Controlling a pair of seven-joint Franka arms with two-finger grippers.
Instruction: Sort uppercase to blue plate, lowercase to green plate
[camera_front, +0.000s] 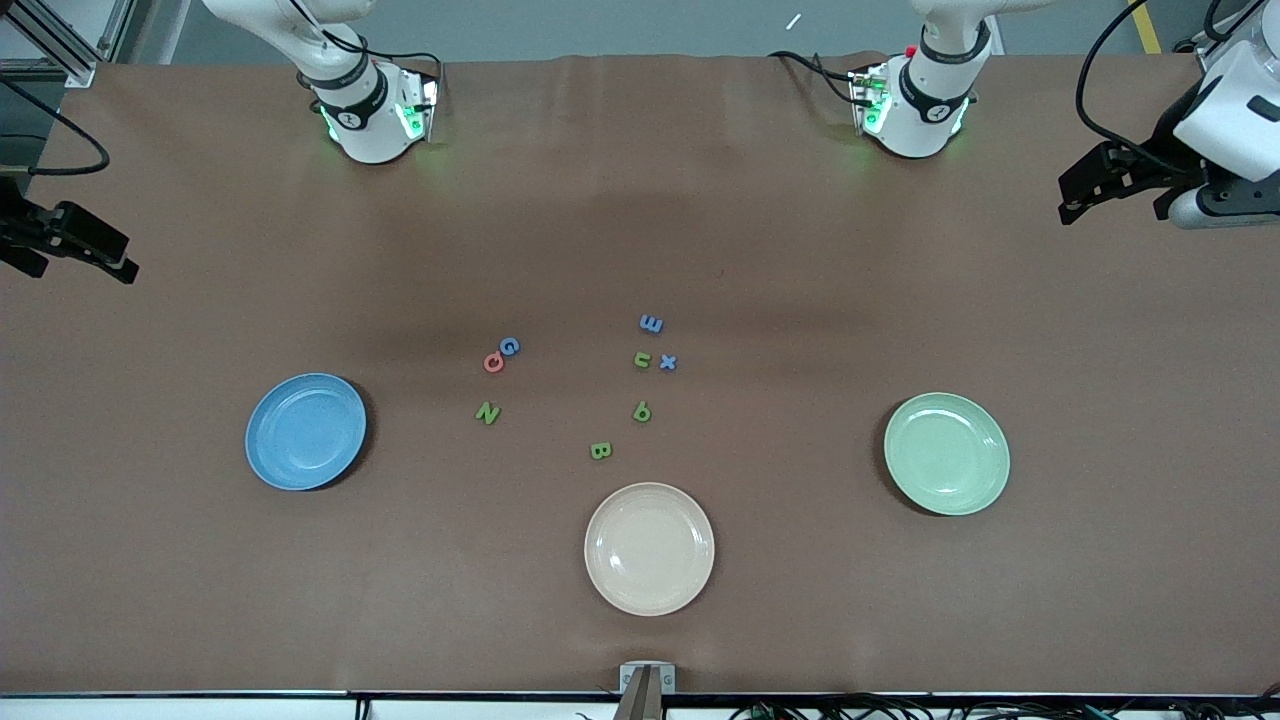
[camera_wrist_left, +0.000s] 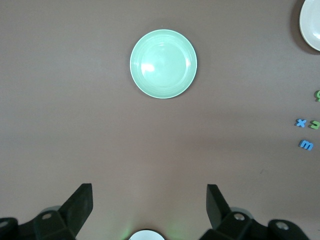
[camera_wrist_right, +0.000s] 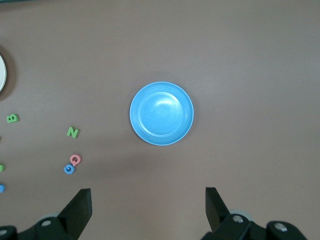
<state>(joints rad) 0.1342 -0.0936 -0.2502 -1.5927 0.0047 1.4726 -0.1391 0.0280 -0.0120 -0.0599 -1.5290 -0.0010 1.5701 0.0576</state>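
From the front view I count three plates: a blue plate toward the right arm's end, a green plate toward the left arm's end, and a cream plate nearest the camera. Eight tiny letters lie on the brown table between them. The blue G touches the red Q; the green N and green B lie apart. The blue m, green u, blue x and green p sit together.

Both plates are empty. The left gripper and right gripper wait high at the table's ends.

In the left wrist view, the left gripper's fingers stand wide apart, holding nothing, over bare table near the green plate. The cream plate is cut off.

In the right wrist view, the right gripper's fingers are wide apart too, near the blue plate.
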